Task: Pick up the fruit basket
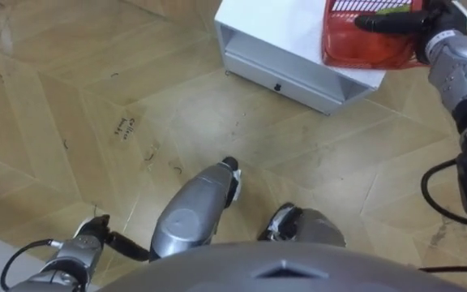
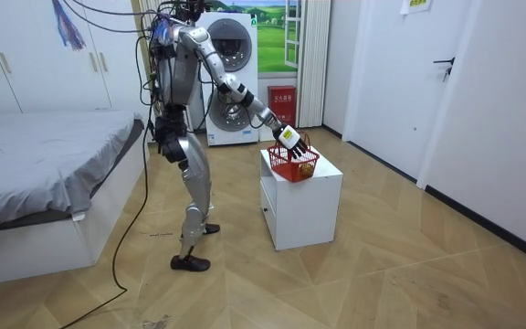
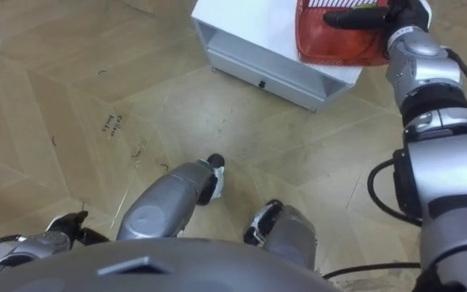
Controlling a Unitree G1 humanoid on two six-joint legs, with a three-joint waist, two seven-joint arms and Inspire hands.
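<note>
**A:** What is cut off around the white box-shaped side table (image 1: 274, 28)?

**B:** In the eye views its far side runs past the upper edge. The red plastic mesh basket (image 1: 363, 49) on top of it loses its upper part at that same edge. A green sliver (image 1: 393, 10) shows inside, too small to name.

**A:** And the hands?

**B:** The right hand (image 1: 434, 23), at the basket above the table, is clipped by the upper edge, so its hold cannot be read. The left hand (image 1: 87, 237), well apart from the table, is open and empty.
</note>
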